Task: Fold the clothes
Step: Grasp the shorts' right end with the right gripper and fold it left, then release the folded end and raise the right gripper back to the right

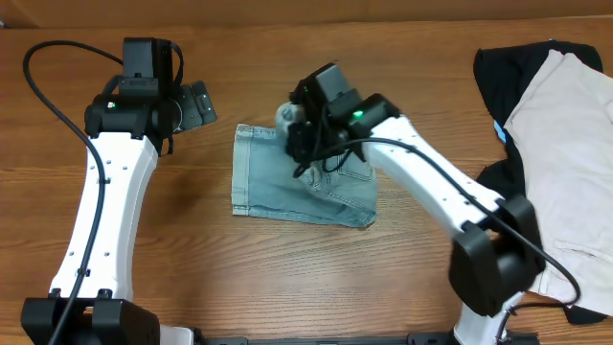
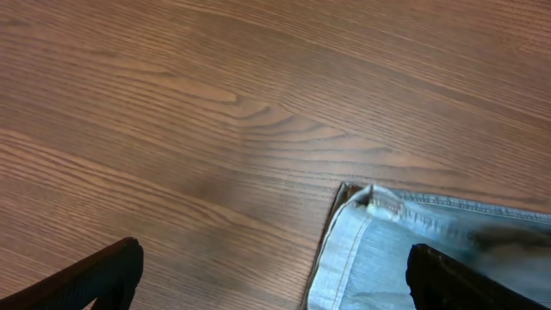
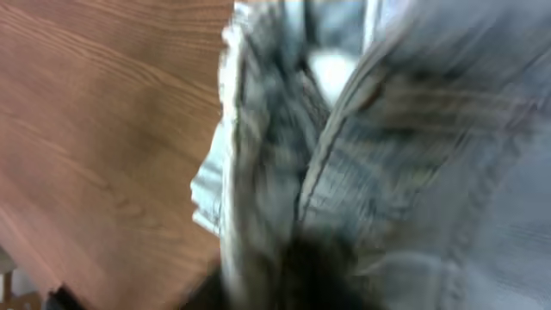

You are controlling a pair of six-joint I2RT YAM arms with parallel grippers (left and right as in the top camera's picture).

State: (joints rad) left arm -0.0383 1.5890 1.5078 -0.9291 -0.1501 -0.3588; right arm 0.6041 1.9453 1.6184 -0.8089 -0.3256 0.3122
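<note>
Overhead looks straight down at the table [image 1: 287, 278]; both close wrist views share the shorts [image 1: 263, 182].

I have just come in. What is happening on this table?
The light-blue denim shorts lie folded over in the middle of the table. The right gripper is raised above them; its grip is too blurred to judge. The left gripper hangs open over bare wood beside them. Cream trousers and a black garment lie at the right.
</note>
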